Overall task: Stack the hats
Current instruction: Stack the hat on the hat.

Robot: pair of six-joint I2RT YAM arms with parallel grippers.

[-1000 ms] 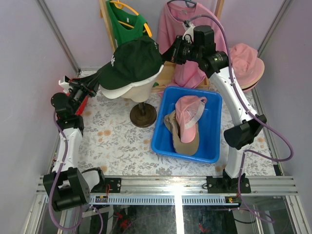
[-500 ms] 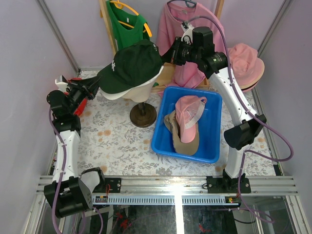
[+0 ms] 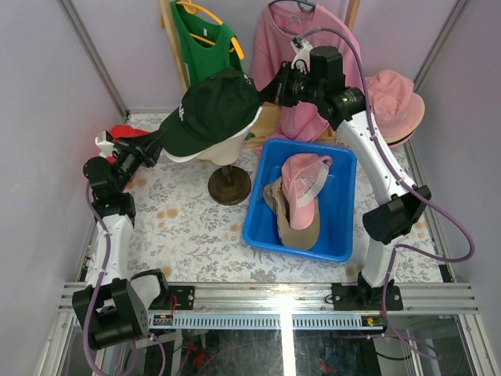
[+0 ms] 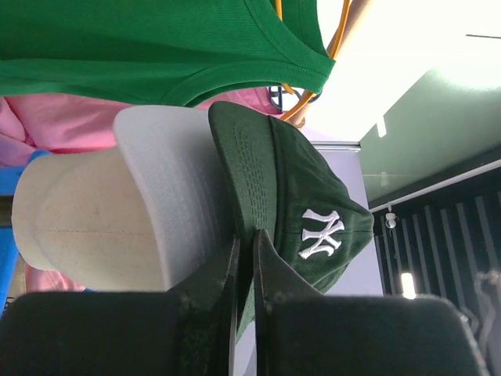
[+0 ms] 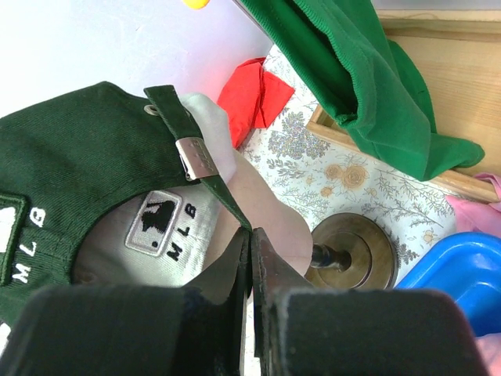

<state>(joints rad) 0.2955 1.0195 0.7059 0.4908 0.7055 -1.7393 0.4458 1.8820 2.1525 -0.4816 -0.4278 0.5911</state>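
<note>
Left end effector (image 4: pixel 245 243) and right end effector (image 5: pixel 250 236) clamped the green cap (image 3: pixel 210 106) over the white cap (image 4: pixel 156 204); seating and release seemed next

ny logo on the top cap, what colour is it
The NY logo is white, on the dark green cap; clearest in the left wrist view.

The dark green cap (image 3: pixel 211 102) hides most of the white cap (image 4: pixel 78 219), the pink cap (image 3: pixel 301 176) half the tan hat (image 3: pixel 301 231).

The overhead view looks down on the whole table (image 3: pixel 180 235); both wrist views press close on the green cap (image 3: pixel 211 102) from opposite sides.
</note>
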